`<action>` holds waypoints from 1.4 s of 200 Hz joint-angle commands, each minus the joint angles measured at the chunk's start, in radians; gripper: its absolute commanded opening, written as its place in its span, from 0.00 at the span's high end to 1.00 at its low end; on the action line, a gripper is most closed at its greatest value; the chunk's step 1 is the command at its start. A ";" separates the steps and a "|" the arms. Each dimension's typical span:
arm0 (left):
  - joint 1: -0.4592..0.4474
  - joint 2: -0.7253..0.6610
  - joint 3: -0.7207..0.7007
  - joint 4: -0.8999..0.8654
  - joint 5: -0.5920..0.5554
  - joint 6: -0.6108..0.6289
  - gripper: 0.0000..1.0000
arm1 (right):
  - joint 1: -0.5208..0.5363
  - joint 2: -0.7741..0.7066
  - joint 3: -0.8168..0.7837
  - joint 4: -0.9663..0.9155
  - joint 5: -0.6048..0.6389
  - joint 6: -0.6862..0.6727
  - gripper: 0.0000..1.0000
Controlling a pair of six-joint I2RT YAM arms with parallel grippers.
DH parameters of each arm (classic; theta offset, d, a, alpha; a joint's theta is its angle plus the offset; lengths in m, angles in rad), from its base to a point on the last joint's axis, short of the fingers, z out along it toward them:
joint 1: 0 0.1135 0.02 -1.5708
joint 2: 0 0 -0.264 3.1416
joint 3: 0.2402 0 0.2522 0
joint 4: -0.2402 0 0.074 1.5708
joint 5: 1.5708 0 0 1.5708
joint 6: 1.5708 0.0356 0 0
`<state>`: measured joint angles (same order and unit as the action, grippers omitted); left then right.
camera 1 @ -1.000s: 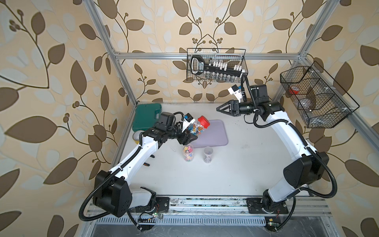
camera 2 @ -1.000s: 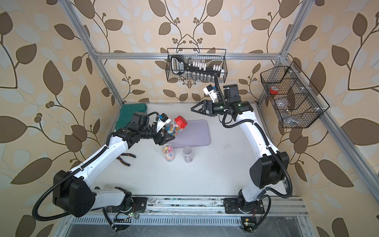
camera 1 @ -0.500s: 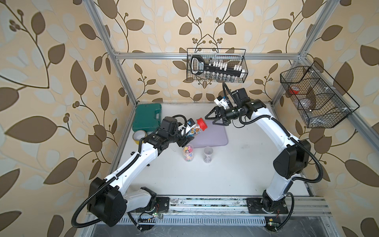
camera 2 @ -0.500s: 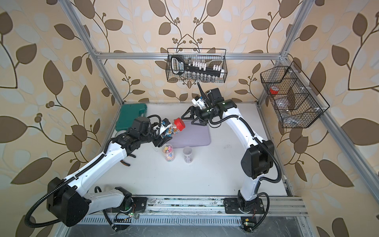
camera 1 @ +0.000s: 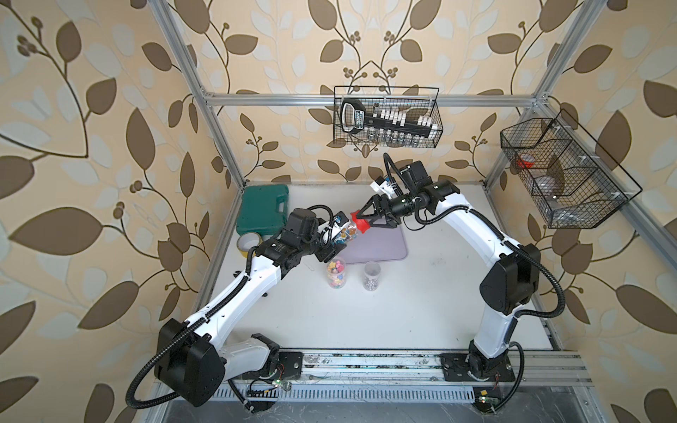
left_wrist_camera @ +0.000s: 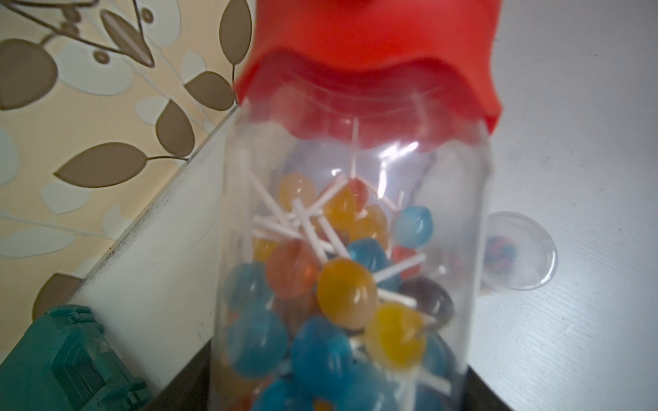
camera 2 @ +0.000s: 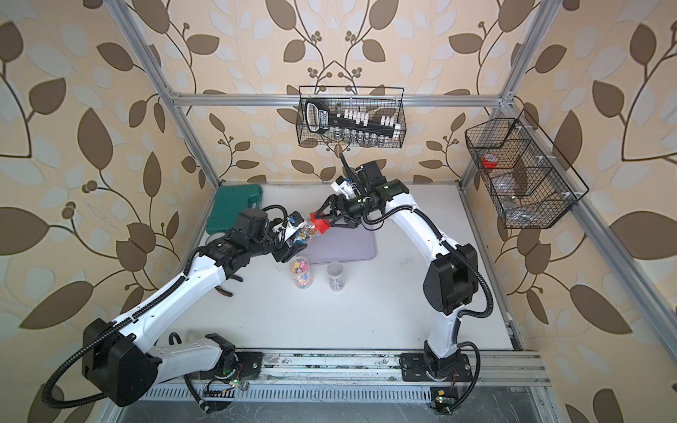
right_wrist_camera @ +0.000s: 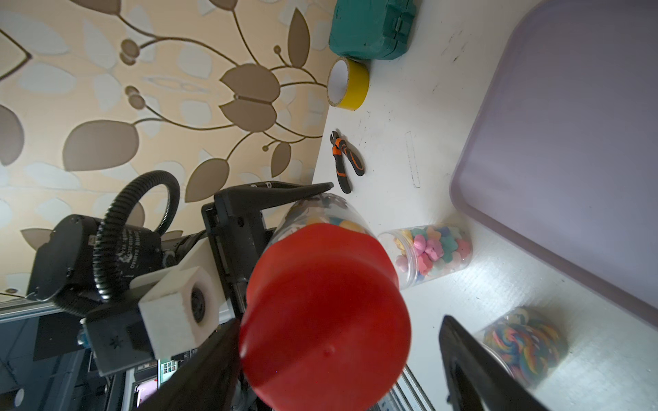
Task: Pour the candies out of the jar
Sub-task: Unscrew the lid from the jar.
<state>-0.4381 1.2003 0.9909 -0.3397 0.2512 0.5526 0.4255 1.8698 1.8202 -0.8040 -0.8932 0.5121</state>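
The left arm [camera 1: 234, 296] extends from lower left, the left gripper [camera 1: 337, 236] clamped on the tilted jar [camera 1: 345, 232]. The right arm [camera 1: 476, 223] arches in from the right; the right gripper [camera 1: 361, 219] straddles the lid [right_wrist_camera: 324, 320], jaws spread.

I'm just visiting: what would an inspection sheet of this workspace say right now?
Surface: white table, purple tray lying on it.
Job's things: tilted jar of lollipops, red lid on; star-candy jar and swirl-candy jar standing open.
Clutter: green case, yellow tape, pliers.
Grippers: left gripper shut on jar; right gripper open around lid.
Cables: black hoses along both arms.
Surroundings: leaf wallpaper, back basket, side basket.
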 commanded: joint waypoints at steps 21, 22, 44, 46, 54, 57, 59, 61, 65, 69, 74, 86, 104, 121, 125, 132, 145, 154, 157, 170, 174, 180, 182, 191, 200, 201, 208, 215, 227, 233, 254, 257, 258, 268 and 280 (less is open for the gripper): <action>-0.011 -0.036 0.012 0.045 0.026 0.013 0.34 | 0.007 0.020 0.032 0.024 -0.004 0.000 0.31; -0.011 -0.036 0.011 0.044 0.027 0.013 0.34 | 0.007 0.020 0.032 0.025 -0.004 0.000 0.31; -0.012 -0.034 0.011 0.045 0.036 0.007 0.34 | 0.008 0.020 0.029 0.027 -0.012 -0.010 0.36; -0.012 -0.036 0.011 0.047 0.038 0.005 0.34 | 0.007 0.020 0.028 0.028 -0.012 -0.010 0.36; -0.011 -0.035 0.011 0.050 0.043 0.004 0.34 | 0.010 0.019 0.027 0.029 -0.018 -0.012 0.38; -0.012 -0.034 0.011 0.052 0.045 0.002 0.34 | 0.009 0.017 0.024 0.031 -0.020 -0.013 0.38; -0.012 -0.034 0.011 0.053 0.047 0.002 0.34 | 0.009 0.017 0.023 0.032 -0.022 -0.014 0.38; -0.012 -0.033 0.011 0.052 0.048 -0.001 0.34 | 0.010 0.016 0.023 0.032 -0.022 -0.014 0.39; -0.012 -0.033 0.011 0.053 0.051 -0.003 0.34 | 0.011 0.016 0.022 0.034 -0.024 -0.014 0.39; -0.012 -0.032 0.011 0.055 0.053 -0.005 0.34 | 0.011 0.014 0.020 0.035 -0.024 -0.015 0.39; -0.012 -0.030 0.011 0.055 0.055 -0.009 0.34 | 0.011 0.012 0.018 0.037 -0.025 -0.016 0.40; -0.012 -0.027 0.013 0.056 0.059 -0.011 0.34 | 0.011 0.009 0.014 0.037 -0.024 -0.019 0.40; -0.011 -0.025 0.011 0.062 0.067 -0.020 0.34 | 0.012 0.003 0.006 0.041 -0.025 -0.025 0.40; -0.011 -0.020 0.011 0.067 0.080 -0.033 0.34 | 0.013 -0.004 0.000 0.050 -0.035 -0.046 0.40; -0.012 -0.018 0.011 0.067 0.084 -0.036 0.34 | 0.014 -0.006 -0.003 0.055 -0.040 -0.052 0.40; -0.011 -0.015 0.012 0.070 0.092 -0.044 0.34 | 0.013 -0.010 -0.010 0.068 -0.049 -0.059 0.40; -0.011 -0.007 0.015 0.070 0.109 -0.056 0.34 | 0.014 -0.019 -0.028 0.095 -0.067 -0.079 0.41; -0.011 0.000 0.020 0.068 0.123 -0.065 0.34 | 0.014 -0.025 -0.043 0.111 -0.077 -0.102 0.42; -0.011 0.002 0.023 0.066 0.129 -0.067 0.34 | 0.015 -0.027 -0.048 0.115 -0.080 -0.112 0.42; -0.011 0.011 0.030 0.059 0.156 -0.079 0.34 | 0.014 -0.038 -0.076 0.139 -0.092 -0.146 0.43; -0.011 0.014 0.032 0.058 0.167 -0.083 0.34 | 0.014 -0.042 -0.086 0.147 -0.098 -0.157 0.43; -0.011 0.018 0.036 0.056 0.182 -0.090 0.34 | 0.014 -0.048 -0.101 0.160 -0.105 -0.173 0.43; -0.011 0.020 0.038 0.056 0.186 -0.092 0.34 | 0.015 -0.050 -0.106 0.165 -0.107 -0.178 0.43; -0.011 0.026 0.041 0.055 0.205 -0.103 0.34 | 0.014 -0.058 -0.128 0.182 -0.118 -0.198 0.44; -0.008 0.029 0.047 0.053 0.223 -0.113 0.34 | 0.013 -0.068 -0.148 0.199 -0.132 -0.221 0.44; -0.008 0.029 0.047 0.054 0.224 -0.114 0.34 | 0.012 -0.069 -0.150 0.202 -0.133 -0.224 0.44; -0.007 0.034 0.050 0.054 0.236 -0.119 0.34 | 0.014 -0.078 -0.167 0.218 -0.147 -0.241 0.44; -0.004 0.035 0.052 0.053 0.251 -0.125 0.34 | 0.013 -0.090 -0.185 0.237 -0.162 -0.254 0.44; 0.001 0.040 0.055 0.056 0.272 -0.138 0.34 | 0.013 -0.110 -0.218 0.279 -0.188 -0.267 0.44; 0.004 0.042 0.055 0.058 0.284 -0.145 0.34 | 0.012 -0.120 -0.232 0.298 -0.198 -0.272 0.44; 0.020 0.054 0.066 0.065 0.336 -0.175 0.34 | 0.012 -0.143 -0.267 0.336 -0.221 -0.298 0.44; 0.023 0.057 0.067 0.066 0.346 -0.180 0.34 | 0.012 -0.146 -0.272 0.341 -0.222 -0.302 0.44; 0.023 0.057 0.067 0.066 0.348 -0.180 0.34 | 0.013 -0.147 -0.273 0.343 -0.223 -0.303 0.44; 0.033 0.062 0.071 0.074 0.375 -0.197 0.34 | 0.013 -0.154 -0.284 0.354 -0.240 -0.320 0.44; 0.044 0.069 0.076 0.078 0.410 -0.212 0.34 | 0.012 -0.161 -0.297 0.367 -0.263 -0.340 0.44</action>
<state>-0.4061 1.2549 0.9955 -0.3962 0.5037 0.3862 0.4103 1.7512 1.5524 -0.5011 -0.9905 0.2405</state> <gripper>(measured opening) 0.730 0.582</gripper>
